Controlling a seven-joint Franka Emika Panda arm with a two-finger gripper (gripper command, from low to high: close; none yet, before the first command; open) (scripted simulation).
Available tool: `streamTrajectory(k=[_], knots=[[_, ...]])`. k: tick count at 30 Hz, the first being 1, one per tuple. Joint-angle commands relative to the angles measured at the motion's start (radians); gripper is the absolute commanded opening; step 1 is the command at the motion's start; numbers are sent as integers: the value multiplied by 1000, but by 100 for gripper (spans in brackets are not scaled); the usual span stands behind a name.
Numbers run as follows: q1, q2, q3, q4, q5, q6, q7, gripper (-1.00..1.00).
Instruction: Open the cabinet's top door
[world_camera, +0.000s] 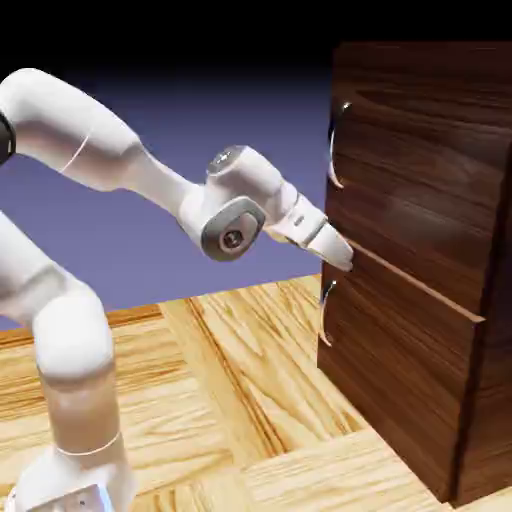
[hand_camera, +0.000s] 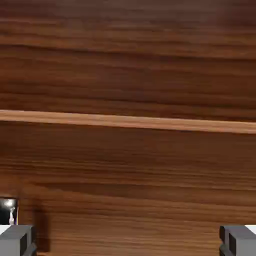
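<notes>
My gripper (hand_camera: 128, 241) is spread and empty, near the lower handle (world_camera: 327, 312). The top door (world_camera: 420, 180) is above, apparently closed; I'm still to reach its handle (world_camera: 337, 145), so I should rise.

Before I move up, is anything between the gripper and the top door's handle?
Nothing visible stands between the gripper and the top door's handle above it. The lower handle sits just below the gripper, off that path.

The top door (world_camera: 415, 190) sits directly above the cabinet's (world_camera: 490, 400) lower panel (world_camera: 400, 360).
</notes>
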Motion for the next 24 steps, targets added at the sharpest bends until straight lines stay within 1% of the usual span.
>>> streamTrajectory(k=[1,24], knots=[[-21,-18,21,6,44,-7,-20,100],[-498,-434,505,153,1044,-174,-473,100]])
